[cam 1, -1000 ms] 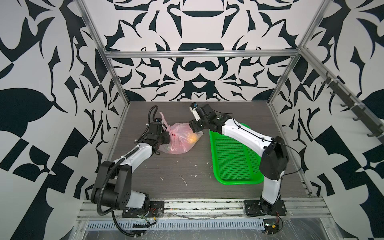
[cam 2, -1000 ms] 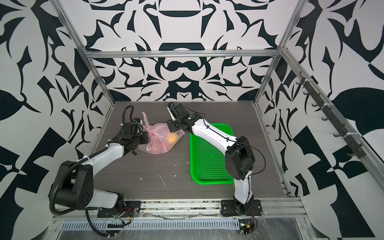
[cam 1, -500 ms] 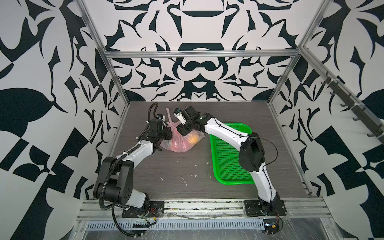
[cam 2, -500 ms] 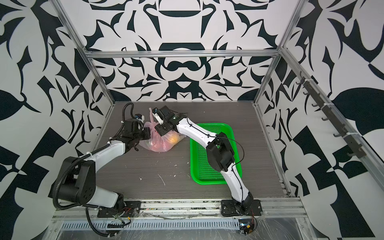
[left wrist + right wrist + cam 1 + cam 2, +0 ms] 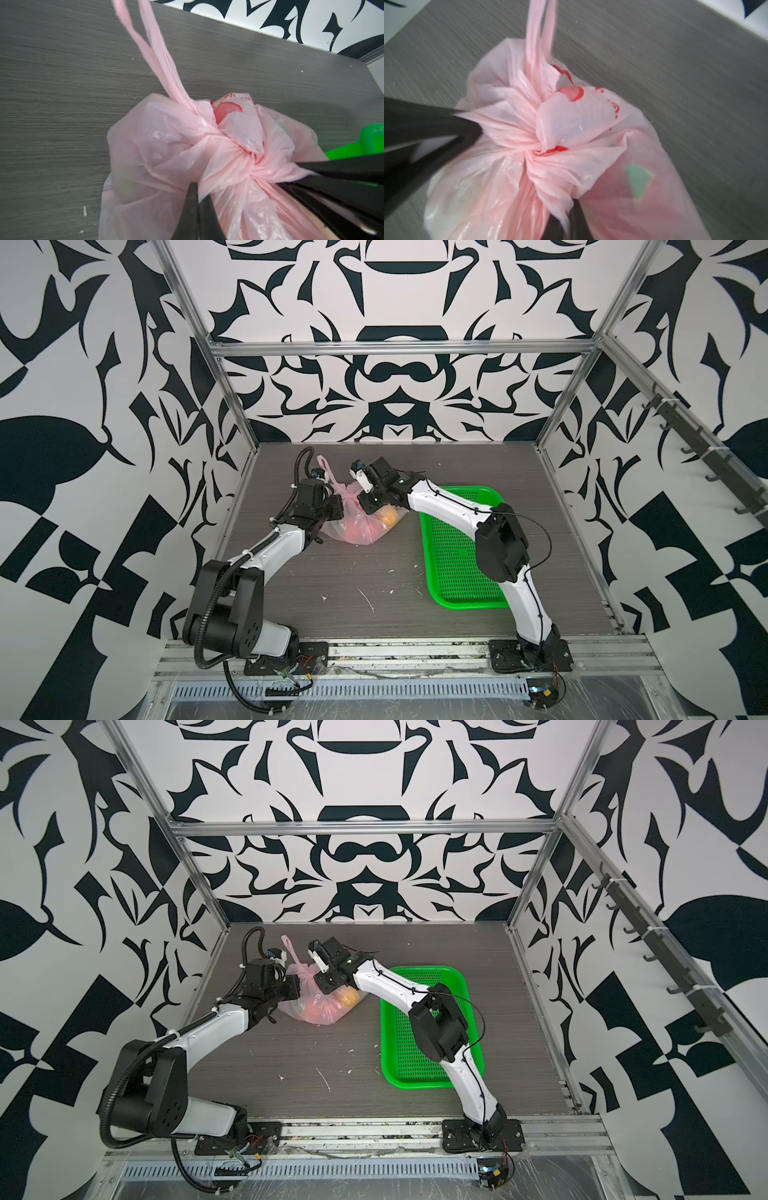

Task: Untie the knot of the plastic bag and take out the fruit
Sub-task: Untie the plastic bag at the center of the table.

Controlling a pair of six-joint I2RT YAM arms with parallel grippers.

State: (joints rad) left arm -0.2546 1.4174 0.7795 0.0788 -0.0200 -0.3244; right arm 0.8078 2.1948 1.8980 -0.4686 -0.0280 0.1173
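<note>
On the grey table (image 5: 374,572), just beside the green basket (image 5: 457,564), the crinkly pale-pink plastic bag (image 5: 361,526) is pinched near the knot (image 5: 251,155) by the left gripper (image 5: 195,187) and the right gripper (image 5: 568,209). The fruit (image 5: 388,516) is blurred behind film.

Arms reaching inward, left pincer (image 5: 194,186), right pincer (image 5: 572,203) — both clamped

Pale translucent pink is being shown by the plastic bag (image 5: 357,531), red print being carried beside the knot (image 5: 252,154) — a deeper pink. Orange and red are being glimpsed from the fruit (image 5: 389,515) inside the bag. Beside the bag, bright green is being shown by the basket (image 5: 453,556), grey wood-grain by the table (image 5: 332,576).
</note>
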